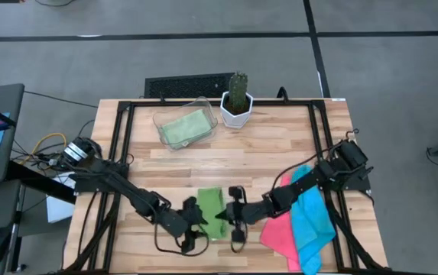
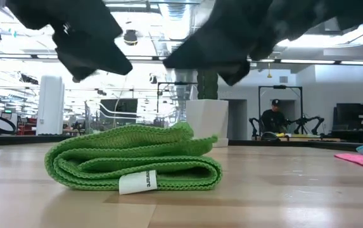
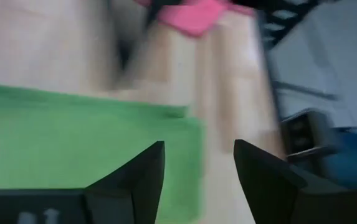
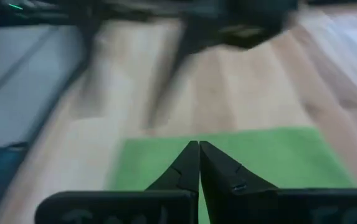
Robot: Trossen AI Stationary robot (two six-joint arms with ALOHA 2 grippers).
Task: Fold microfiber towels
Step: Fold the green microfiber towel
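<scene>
A bright green microfiber towel [image 1: 211,212] lies folded in several layers on the table near its front edge, with a white label [image 2: 137,182] on its near side. My left gripper [image 3: 198,155] hovers open just above the towel's left side [image 1: 197,212]. At the towel's right side my right gripper [image 4: 197,148] is shut, also above the cloth [image 1: 234,208]. In the low view both grippers hang clear of the towel [image 2: 133,166]. A pink towel [image 1: 278,229] and a cyan towel [image 1: 312,221] lie spread under my right arm.
A clear tray [image 1: 203,107] holding a pale green towel [image 1: 183,127] stands at the far middle, next to a cactus in a white pot [image 1: 236,103]. Bare wood shows between the tray and the green towel.
</scene>
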